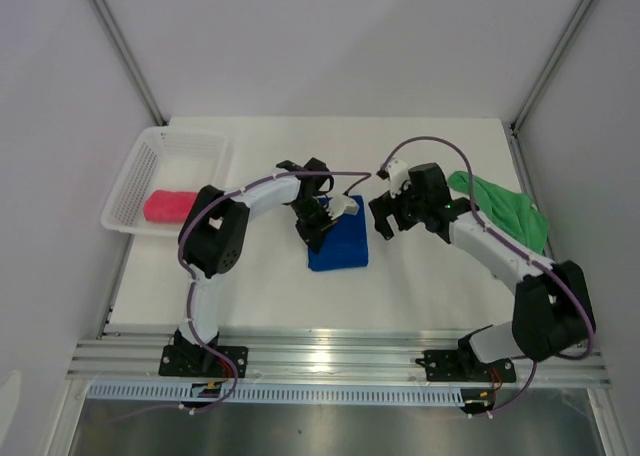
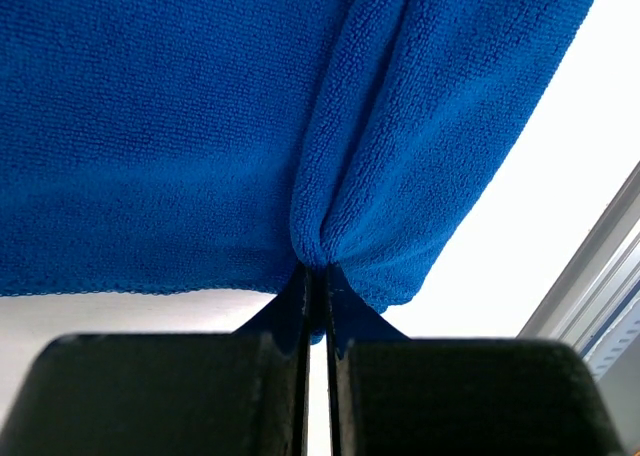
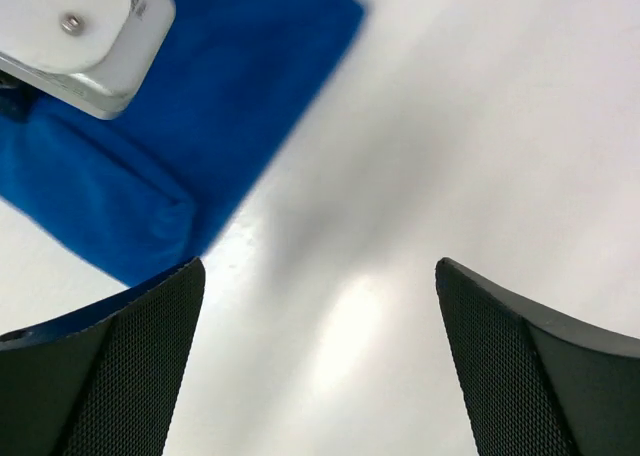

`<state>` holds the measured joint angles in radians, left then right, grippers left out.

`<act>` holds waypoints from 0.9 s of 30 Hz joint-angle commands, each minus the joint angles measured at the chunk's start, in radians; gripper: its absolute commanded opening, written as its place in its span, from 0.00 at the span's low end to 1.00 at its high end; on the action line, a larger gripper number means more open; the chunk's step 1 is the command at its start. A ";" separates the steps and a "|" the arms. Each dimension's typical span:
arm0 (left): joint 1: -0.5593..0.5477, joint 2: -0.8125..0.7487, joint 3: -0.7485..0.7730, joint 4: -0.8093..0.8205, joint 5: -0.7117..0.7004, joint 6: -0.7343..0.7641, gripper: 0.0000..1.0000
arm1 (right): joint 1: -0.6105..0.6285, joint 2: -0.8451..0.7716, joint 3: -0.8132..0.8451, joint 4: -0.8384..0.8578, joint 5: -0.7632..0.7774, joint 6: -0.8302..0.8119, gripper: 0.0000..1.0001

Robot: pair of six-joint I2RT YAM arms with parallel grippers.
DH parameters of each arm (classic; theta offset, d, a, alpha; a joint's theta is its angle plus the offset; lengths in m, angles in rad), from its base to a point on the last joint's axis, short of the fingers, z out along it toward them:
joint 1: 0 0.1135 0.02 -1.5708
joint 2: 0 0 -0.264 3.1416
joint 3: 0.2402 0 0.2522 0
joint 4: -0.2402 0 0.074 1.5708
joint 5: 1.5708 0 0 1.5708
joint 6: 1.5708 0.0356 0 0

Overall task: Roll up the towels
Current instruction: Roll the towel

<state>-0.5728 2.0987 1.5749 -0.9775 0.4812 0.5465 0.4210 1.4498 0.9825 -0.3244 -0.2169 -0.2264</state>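
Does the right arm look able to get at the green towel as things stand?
Probably yes. The right gripper is open and empty, and the green towel lies uncovered on that arm's side of the table, with nothing on top of it.

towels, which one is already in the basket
The pink-red towel, lying rolled up inside the white basket at the left; the blue towel lies in the middle and the green towel sits crumpled at the right.

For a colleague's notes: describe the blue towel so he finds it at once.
Look at the middle of the white table. The blue towel lies there, pinched by the left pincer; the pink towel sits in the basket, the green towel far right.
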 commanded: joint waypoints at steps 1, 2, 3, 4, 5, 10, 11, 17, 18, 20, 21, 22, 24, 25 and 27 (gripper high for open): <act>0.002 0.007 0.027 -0.016 -0.013 -0.011 0.01 | -0.007 -0.185 -0.011 0.022 0.217 -0.120 0.99; 0.004 0.006 0.027 -0.016 -0.010 -0.011 0.01 | -0.008 -0.219 -0.011 0.040 0.258 -0.172 0.99; 0.004 0.006 0.027 -0.015 -0.010 -0.010 0.01 | -0.010 -0.274 -0.011 0.083 0.277 -0.198 0.99; 0.004 0.006 0.031 -0.013 -0.010 -0.008 0.01 | -0.013 -0.296 -0.008 0.112 0.271 -0.240 0.99; 0.002 0.006 0.028 -0.013 -0.010 -0.007 0.01 | -0.017 -0.314 -0.007 0.137 0.261 -0.282 1.00; 0.002 -0.002 0.031 -0.012 -0.026 0.006 0.02 | -0.082 -0.327 0.014 0.157 -0.039 -0.414 0.99; 0.004 -0.002 0.030 -0.012 -0.029 0.004 0.02 | -0.105 -0.321 0.021 0.139 -0.082 -0.381 0.63; 0.002 -0.005 0.017 -0.015 -0.013 0.010 0.05 | -0.067 -0.400 -0.343 0.620 -0.153 0.333 0.00; 0.002 -0.005 0.014 -0.016 -0.004 0.016 0.07 | -0.012 -0.402 -0.420 0.728 -0.156 0.402 0.00; 0.002 -0.011 0.011 0.000 0.004 0.015 0.08 | 0.095 -0.343 -0.569 1.012 -0.161 0.512 0.00; 0.002 -0.009 0.013 0.000 -0.001 0.012 0.08 | 0.140 -0.316 -0.568 1.013 -0.139 0.495 0.00; 0.002 -0.008 0.019 0.002 -0.004 0.012 0.08 | 0.177 -0.292 -0.552 0.990 -0.116 0.434 0.00; 0.004 -0.002 0.022 -0.001 -0.004 0.007 0.08 | 0.231 -0.227 -0.521 0.973 -0.095 0.411 0.00; 0.004 0.001 0.027 -0.003 -0.004 0.006 0.08 | 0.251 -0.209 -0.522 0.989 -0.098 0.409 0.00; 0.002 0.006 0.031 -0.006 -0.006 0.003 0.08 | 0.255 -0.143 -0.521 1.030 -0.116 0.418 0.00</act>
<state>-0.5728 2.0987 1.5749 -0.9787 0.4778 0.5491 0.6640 1.2640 0.4229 0.4816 -0.3256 0.1444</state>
